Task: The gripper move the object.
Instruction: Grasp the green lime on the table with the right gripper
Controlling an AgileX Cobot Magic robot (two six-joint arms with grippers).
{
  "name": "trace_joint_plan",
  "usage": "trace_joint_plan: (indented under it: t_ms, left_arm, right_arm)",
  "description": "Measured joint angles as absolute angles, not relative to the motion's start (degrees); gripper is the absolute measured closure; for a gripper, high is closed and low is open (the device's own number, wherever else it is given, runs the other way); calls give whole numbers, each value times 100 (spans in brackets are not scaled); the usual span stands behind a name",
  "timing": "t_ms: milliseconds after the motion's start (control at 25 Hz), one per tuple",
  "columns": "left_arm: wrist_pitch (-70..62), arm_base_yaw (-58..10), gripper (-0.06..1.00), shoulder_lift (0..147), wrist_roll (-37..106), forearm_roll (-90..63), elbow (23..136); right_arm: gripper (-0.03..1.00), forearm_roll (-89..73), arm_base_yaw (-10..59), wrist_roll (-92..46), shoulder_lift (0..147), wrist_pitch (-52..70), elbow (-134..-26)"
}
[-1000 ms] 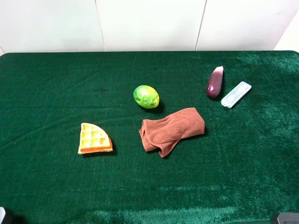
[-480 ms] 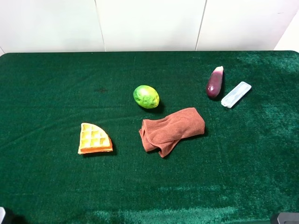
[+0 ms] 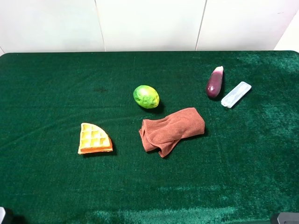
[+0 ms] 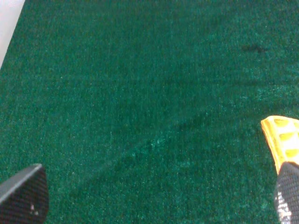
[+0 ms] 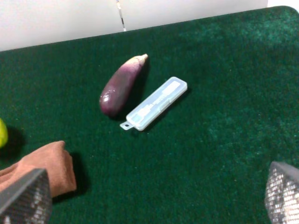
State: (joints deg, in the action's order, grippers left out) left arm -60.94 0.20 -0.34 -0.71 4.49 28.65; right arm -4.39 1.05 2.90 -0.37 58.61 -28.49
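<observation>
The yellow-green ball-like object (image 3: 146, 96) lies on the green cloth table near the middle, free of any gripper. A sliver of it (image 5: 2, 133) shows at the edge of the right wrist view. My left gripper (image 4: 156, 196) is open and empty above bare cloth, with one fingertip (image 4: 25, 195) far from the other. My right gripper (image 5: 154, 198) is open and empty, near the table's front right and well short of the object. In the exterior high view only small bits of the arms show at the bottom corners.
An orange waffle wedge (image 3: 95, 139) lies front left and shows beside the left gripper's finger (image 4: 281, 139). A crumpled brown cloth (image 3: 172, 130) lies just in front of the object. A purple eggplant (image 3: 215, 82) and a clear plastic case (image 3: 236, 94) lie back right.
</observation>
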Motion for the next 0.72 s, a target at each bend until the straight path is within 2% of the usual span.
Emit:
trace_joint_plan:
  t_ms: [360, 720]
  left_arm:
    - [-6094, 20, -3, -34, -71, 449, 2865]
    - [-6094, 20, -3, -34, -71, 449, 2865]
  right_arm:
    - [27, -744, 105, 290, 94, 5739, -2935]
    - [27, -896, 105, 40, 1957, 5716, -3745]
